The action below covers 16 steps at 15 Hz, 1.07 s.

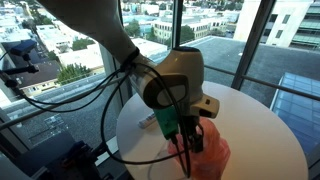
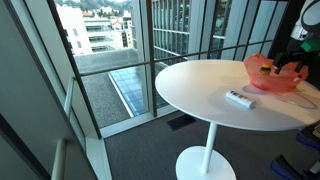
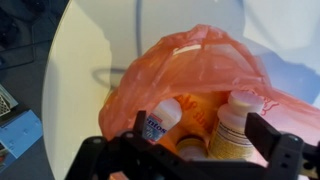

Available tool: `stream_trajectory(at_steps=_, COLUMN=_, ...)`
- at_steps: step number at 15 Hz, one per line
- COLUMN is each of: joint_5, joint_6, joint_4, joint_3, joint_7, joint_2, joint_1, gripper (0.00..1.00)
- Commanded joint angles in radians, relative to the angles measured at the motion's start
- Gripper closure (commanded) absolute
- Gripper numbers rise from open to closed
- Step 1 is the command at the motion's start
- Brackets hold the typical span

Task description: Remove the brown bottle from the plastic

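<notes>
An orange plastic bag (image 3: 190, 70) lies open on the round white table (image 1: 260, 130); it shows in both exterior views (image 1: 212, 157) (image 2: 275, 78). In the wrist view the brown bottle (image 3: 190, 147) stands inside it, only its round top showing, between a white bottle with a blue label (image 3: 160, 120) and a yellowish bottle with a white cap (image 3: 238, 125). My gripper (image 3: 200, 132) is open just above the bag's mouth, its fingers on either side of the bottles and closed on nothing. It also shows in an exterior view (image 1: 186, 138).
A small white oblong device (image 2: 240, 98) lies on the table (image 2: 200, 90) beside the bag; it also shows in an exterior view (image 1: 148, 120). Cables hang from the arm over the table edge. Glass windows and a railing surround the table.
</notes>
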<state>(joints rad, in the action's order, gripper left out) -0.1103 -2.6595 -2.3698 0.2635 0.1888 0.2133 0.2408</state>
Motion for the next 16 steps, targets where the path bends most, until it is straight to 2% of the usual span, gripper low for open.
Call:
stream_trajectory(at_steps=1, joint_5=0.015, joint_6=-0.007, joint_4=0.032, joint_3=0.02, joint_7=-0.032, joint_2=0.042, joint_1=0.011, gripper=0.0)
stream_trajectory(at_steps=16, joint_5=-0.007, joint_6=0.026, joint_4=-0.025, joint_3=0.143, joint_7=-0.015, joint_2=-0.012, joint_1=0.062, gripper=0.0)
